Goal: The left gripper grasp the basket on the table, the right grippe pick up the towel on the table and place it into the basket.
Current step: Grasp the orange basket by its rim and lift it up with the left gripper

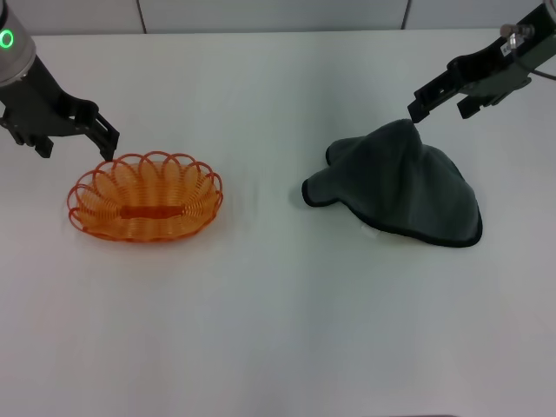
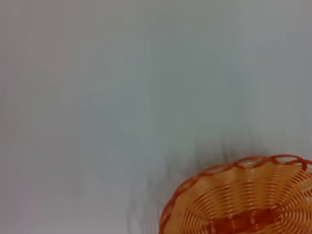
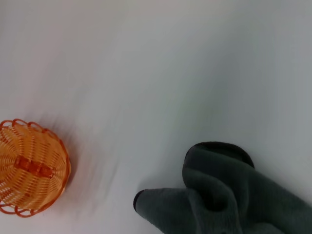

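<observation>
Table (image 1: 278, 347): a plain white top is seen running from the near edge of the head view to the far wall; its nearest part is bare surface.

Basket (image 1: 145, 197): an oval orange wire basket with a looped, scalloped rim is set upright on the table at the robot's left. Nothing is seen inside it. Part of its rim and woven floor is also shown in the left wrist view (image 2: 243, 200), and part of it is seen farther off in the right wrist view (image 3: 30, 166).

Towel (image 1: 401, 184): a dark grey-green cloth with black stitched edging is found on the table at the robot's right, well apart from the basket. It is drawn up into a peak at its far side, while its lower edges are spread on the table. A small white scrap is glimpsed under its near edge. In the right wrist view (image 3: 229, 200) its folds are seen bunched.

Left gripper (image 1: 76, 133): the black claw of the green-ringed arm is held just beyond the basket's far left rim. Its fingers are spread apart and nothing is held between them; one fingertip is seen close to the rim, and contact cannot be told.

Right gripper (image 1: 416, 110): the black claw of the white arm is placed at the towel's raised peak, and its fingers are spread open with nothing held between them.
</observation>
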Motion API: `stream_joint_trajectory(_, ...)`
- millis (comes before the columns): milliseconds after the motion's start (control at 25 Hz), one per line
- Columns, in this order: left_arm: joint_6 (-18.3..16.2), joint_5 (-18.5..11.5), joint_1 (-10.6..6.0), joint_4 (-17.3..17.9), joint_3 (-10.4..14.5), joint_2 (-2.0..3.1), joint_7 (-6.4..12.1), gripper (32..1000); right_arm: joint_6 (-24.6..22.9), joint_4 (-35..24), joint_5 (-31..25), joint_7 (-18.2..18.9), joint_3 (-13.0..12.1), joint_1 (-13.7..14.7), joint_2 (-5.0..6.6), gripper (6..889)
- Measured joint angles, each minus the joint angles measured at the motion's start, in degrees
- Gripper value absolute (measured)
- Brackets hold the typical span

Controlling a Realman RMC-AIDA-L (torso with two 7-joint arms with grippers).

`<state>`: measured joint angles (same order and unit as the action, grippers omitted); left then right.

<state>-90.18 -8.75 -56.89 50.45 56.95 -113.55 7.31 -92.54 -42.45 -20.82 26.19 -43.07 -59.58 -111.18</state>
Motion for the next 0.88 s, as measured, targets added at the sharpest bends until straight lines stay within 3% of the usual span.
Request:
stream_joint_trajectory(680,0.2,0.1,-0.02,0.0,0.1,0.0,0.06,869,0.3,1.4,0.0,0.2,-0.1,-0.2,0.04,877)
stream_joint_trajectory(800,1.2,0.1,-0.05,-1.7,0.2,0.02,0.2,866,0.4,1.5,0.0,0.3,-0.1,-0.2,0.04,877)
stream_joint_trajectory(880,3.5,0.1,-0.05,-4.7,0.3,0.34,0.33,864,0.5,1.5,0.0,0.4,-0.1,-0.1,0.04,877)
